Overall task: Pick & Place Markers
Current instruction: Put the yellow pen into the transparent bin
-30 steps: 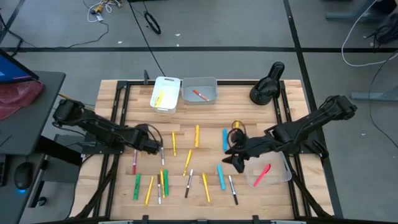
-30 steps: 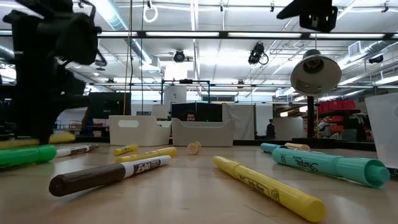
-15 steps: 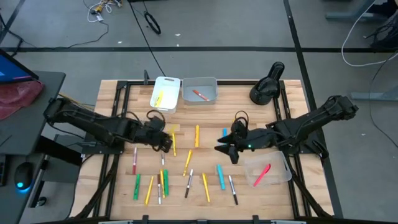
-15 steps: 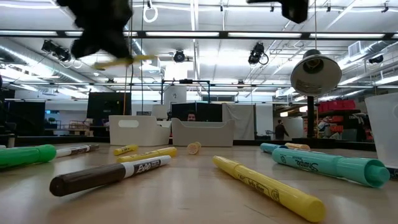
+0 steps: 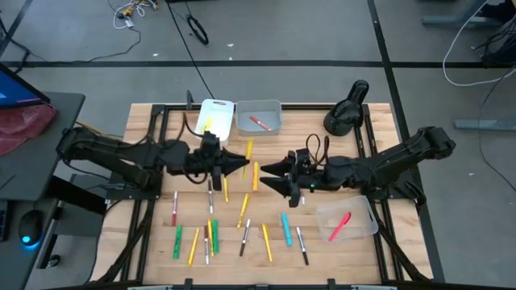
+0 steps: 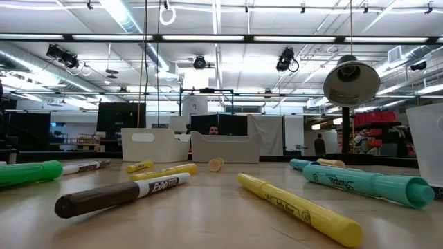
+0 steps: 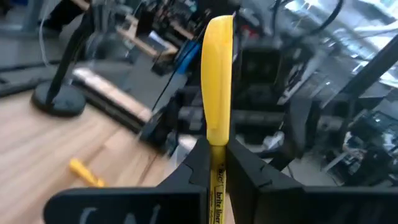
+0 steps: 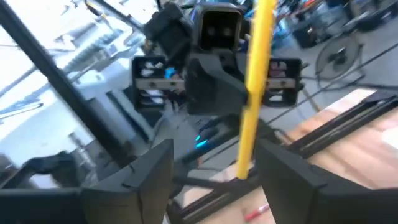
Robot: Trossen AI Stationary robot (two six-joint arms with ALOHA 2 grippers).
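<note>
Between the two arms, left claw (image 5: 239, 163) clamps a yellow marker (image 7: 217, 93) upright (handover likely), facing the open right claw (image 5: 270, 173).

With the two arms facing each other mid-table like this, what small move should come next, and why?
Probably the right tool eases forward and closes on the yellow marker. The left tool is shut on that marker, holding it raised toward the other arm, and in the right wrist view the marker already stands between the right tool's open fingers. That looks like a handover.

Pale smooth wood-plank table (image 5: 153, 121), glossy plastic markers (image 6: 297, 207), matt plastic bins (image 5: 260, 117)
</note>
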